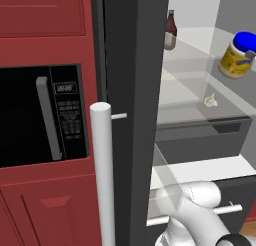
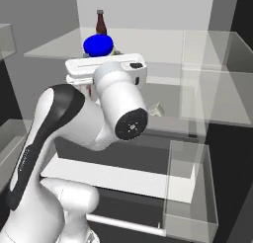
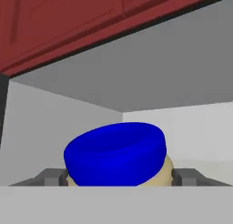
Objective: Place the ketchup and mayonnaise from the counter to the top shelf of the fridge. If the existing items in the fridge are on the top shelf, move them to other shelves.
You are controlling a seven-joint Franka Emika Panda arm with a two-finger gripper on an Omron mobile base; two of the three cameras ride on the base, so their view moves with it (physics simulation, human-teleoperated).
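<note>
End effector (image 3: 119,177): fingers spread wide to either side of the mayonnaise jar (image 3: 119,160), one dark fingertip (image 3: 51,176) on each flank, holding it in a wide grip.
Mayonnaise jar: yellow-cream body under a blue lid (image 1: 247,41), held upright in the air in front of the top shelf by the left base view (its base is hidden behind the hand in the right base view).
Long axis: vertical, lid up; in the hand view the lid tips a little, which may be the camera's roll rather than the jar's.
Top shelf (image 2: 163,45): pale glass; a dark brown bottle (image 2: 101,23) stands upright farther back on it, apart from the jar (possibly the ketchup, or an existing item; the label is too small to tell).
Shelf below (image 1: 190,97): a small pale crumpled item (image 1: 210,100) lies on it, well clear of the jar.
Fridge door (image 1: 132,115): swung open, its white bar handle (image 1: 102,170) in the foreground of the left base view.
Microwave (image 1: 45,112): built into the red cabinetry left of the fridge.
Risk, tipping: once the jar is set down, a retreat that drags a finger along its side could topple it.
Risk, collision: a push deeper could knock the brown bottle behind.
Risk, task order: if that bottle is an existing item, it would need moving off this shelf.
</note>
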